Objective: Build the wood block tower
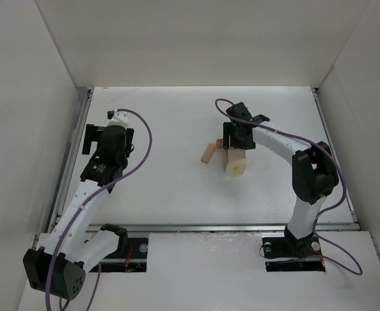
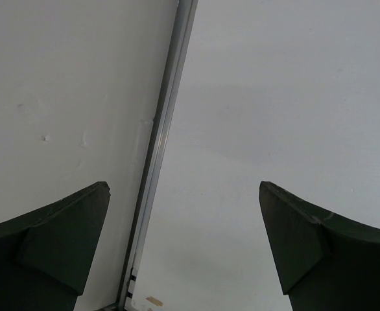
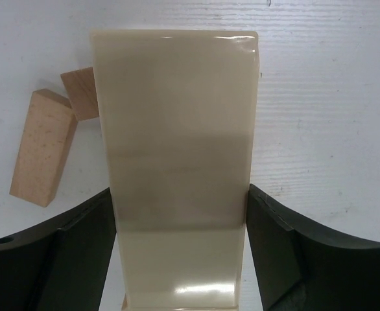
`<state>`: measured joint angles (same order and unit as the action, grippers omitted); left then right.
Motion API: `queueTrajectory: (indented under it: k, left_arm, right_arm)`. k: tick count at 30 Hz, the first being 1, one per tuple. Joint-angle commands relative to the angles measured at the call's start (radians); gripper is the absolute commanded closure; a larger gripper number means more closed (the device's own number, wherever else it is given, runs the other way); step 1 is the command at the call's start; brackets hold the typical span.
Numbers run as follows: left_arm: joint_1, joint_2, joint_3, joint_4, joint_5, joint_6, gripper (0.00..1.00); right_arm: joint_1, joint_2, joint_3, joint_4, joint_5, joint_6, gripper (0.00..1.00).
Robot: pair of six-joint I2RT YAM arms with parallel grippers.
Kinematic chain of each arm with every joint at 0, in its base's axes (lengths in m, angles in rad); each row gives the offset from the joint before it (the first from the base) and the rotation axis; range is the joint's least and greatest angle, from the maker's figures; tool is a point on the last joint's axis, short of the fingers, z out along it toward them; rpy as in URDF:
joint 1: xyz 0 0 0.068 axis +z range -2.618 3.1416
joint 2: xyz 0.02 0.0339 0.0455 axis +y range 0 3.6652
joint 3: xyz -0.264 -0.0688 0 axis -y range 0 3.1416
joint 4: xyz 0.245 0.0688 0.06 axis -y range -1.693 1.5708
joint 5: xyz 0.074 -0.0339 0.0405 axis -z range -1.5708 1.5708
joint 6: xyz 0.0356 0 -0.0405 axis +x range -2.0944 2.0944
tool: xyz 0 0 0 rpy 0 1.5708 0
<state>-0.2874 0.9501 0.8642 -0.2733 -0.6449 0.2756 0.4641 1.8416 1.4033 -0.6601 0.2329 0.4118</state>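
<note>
My right gripper (image 3: 180, 194) (image 1: 240, 139) is shut on a larger pale yellow glossy block (image 3: 177, 123) (image 1: 235, 163); both fingers press its sides. The block's near end rests at the table's middle right. Left of it lie two small wood blocks that touch each other: a pale tan one (image 3: 42, 155) (image 1: 207, 153) and a more reddish-brown one (image 3: 80, 92) (image 1: 220, 144), which is partly hidden behind the yellow block. They lie flat, not stacked as a tower. My left gripper (image 1: 109, 135) (image 2: 183, 214) is open and empty above the table's left side.
White walls enclose the table on three sides. A metal rail (image 2: 164, 142) (image 1: 73, 155) runs along the left edge, right below my left gripper. Purple cables (image 1: 144, 139) loop off both arms.
</note>
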Motion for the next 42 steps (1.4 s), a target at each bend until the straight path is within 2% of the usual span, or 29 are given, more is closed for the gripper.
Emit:
queueTrajectory:
  k: [1,3,7,8,10,15,25,29,38,41,42]
  left_arm:
    - [-0.006,-0.033,0.007,0.016,-0.018,-0.007,0.00]
    - [-0.006,-0.033,0.007,0.016,-0.018,-0.007,0.00]
    - [-0.006,-0.033,0.007,0.025,-0.018,-0.007,0.00]
    - [-0.006,-0.033,0.007,0.025,-0.018,-0.007,0.00]
    - [-0.006,-0.033,0.007,0.025,-0.018,-0.007,0.00]
    - [-0.006,-0.033,0.007,0.034,-0.018,0.002,0.00]
    - [-0.006,-0.033,0.007,0.034,-0.027,0.011,0.00]
    - [-0.006,-0.033,0.007,0.043,-0.036,0.011,0.00]
    - [-0.006,-0.033,0.007,0.043,-0.036,0.020,0.00]
    - [-0.006,-0.033,0.007,0.043,-0.036,0.020,0.00]
    - [-0.006,-0.033,0.007,0.043,-0.036,0.020,0.00]
  right_arm:
    - [-0.004,-0.018,-0.010,0.053,-0.032,-0.008,0.38]
    - [-0.004,-0.018,-0.010,0.053,-0.032,-0.018,0.46]
    - [-0.004,-0.039,-0.010,0.043,-0.006,-0.018,0.73]
    - [-0.004,-0.039,0.000,0.030,0.008,-0.018,0.83]
    - [-0.004,-0.082,0.011,0.002,0.051,-0.018,0.90]
    - [0.019,-0.145,0.032,-0.061,0.336,-0.007,1.00]
    - [0.109,0.024,0.114,-0.234,0.774,0.013,1.00]
    - [0.131,0.065,0.152,-0.268,0.841,0.022,1.00]
    - [0.162,0.035,0.172,-0.354,0.979,0.084,1.00]
    - [0.162,-0.007,0.181,-0.354,0.959,0.093,1.00]
    - [0.162,-0.022,0.192,-0.345,0.894,0.102,1.00]
